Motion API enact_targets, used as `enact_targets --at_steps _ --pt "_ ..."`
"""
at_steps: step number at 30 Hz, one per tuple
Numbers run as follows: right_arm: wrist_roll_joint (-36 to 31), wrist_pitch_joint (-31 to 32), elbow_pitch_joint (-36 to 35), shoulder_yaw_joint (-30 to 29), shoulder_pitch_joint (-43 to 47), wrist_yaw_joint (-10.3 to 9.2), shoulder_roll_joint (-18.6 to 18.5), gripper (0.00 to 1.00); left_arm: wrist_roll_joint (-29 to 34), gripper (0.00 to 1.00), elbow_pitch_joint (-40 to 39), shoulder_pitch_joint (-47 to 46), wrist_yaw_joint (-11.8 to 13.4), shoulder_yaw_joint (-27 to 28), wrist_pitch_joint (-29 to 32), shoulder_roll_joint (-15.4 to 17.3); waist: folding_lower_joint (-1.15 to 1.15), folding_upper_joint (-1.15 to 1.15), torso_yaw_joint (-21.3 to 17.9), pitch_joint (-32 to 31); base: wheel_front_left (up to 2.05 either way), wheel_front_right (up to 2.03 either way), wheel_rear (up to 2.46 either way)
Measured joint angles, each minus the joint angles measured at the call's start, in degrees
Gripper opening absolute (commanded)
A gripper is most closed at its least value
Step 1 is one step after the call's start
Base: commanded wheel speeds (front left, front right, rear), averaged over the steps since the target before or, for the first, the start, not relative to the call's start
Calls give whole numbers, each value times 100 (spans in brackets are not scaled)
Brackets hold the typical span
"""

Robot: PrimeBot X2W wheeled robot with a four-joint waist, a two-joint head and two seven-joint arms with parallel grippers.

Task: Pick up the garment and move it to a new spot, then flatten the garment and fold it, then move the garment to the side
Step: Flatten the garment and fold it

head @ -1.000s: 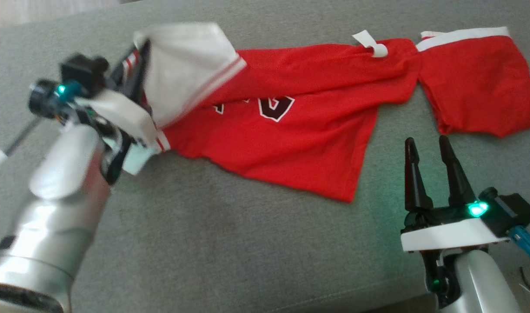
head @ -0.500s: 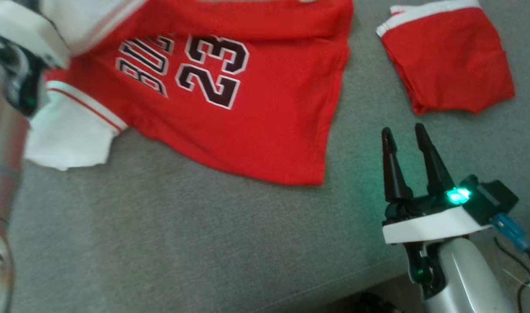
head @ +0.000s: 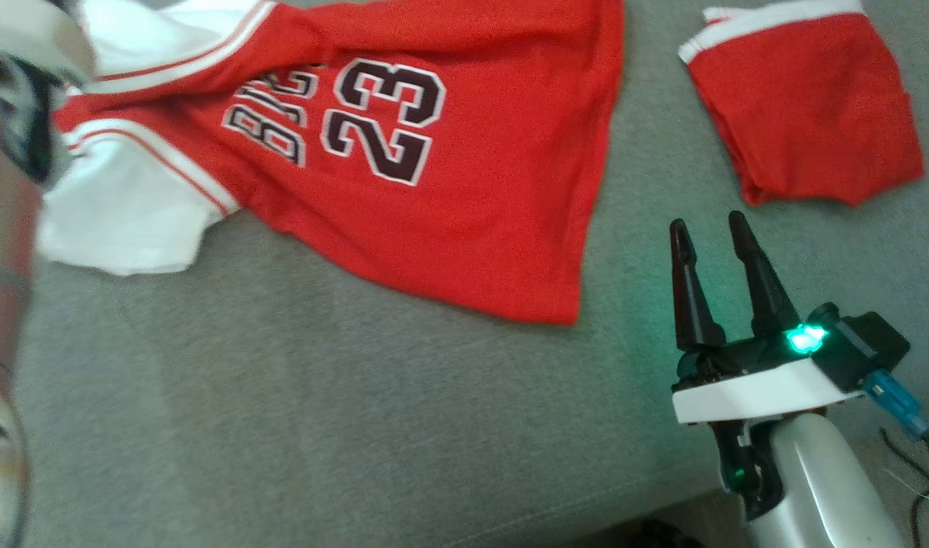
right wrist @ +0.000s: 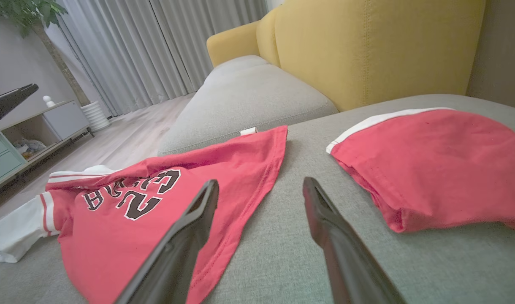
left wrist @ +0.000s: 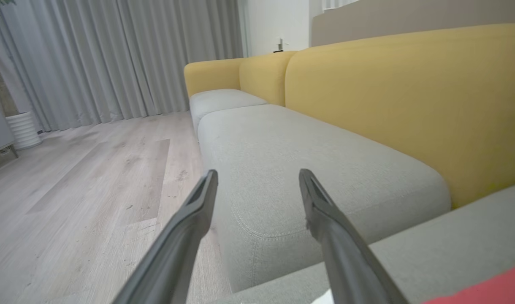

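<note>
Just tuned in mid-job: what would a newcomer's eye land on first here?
The red jersey with the number 23 lies spread over the grey cushion at the upper left of the head view, its white sleeve toward the left edge. Next comes the folded red cloth at the upper right, apart from the jersey. The open right pincer hovers just below that cloth in the view.
</note>
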Motion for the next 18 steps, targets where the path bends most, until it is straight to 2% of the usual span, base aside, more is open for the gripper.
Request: enact_targets --at_steps 6,12,18 --pt "-235 0 58 -243 6 0 -2 100 189 100 -623 1022 -40 -227 -116 -240 -1 0 417 -331 0 0 0" --pt "-370 0 113 -488 37 0 -2 100 378 100 -1837 2208 235 -222 -135 -368 -1 0 817 -662 0 0 0" --pt "-447 0 231 -560 291 0 -1 100 559 100 -3017 3903 684 -207 -141 -481 -2 0 1214 -1060 0 0 0"
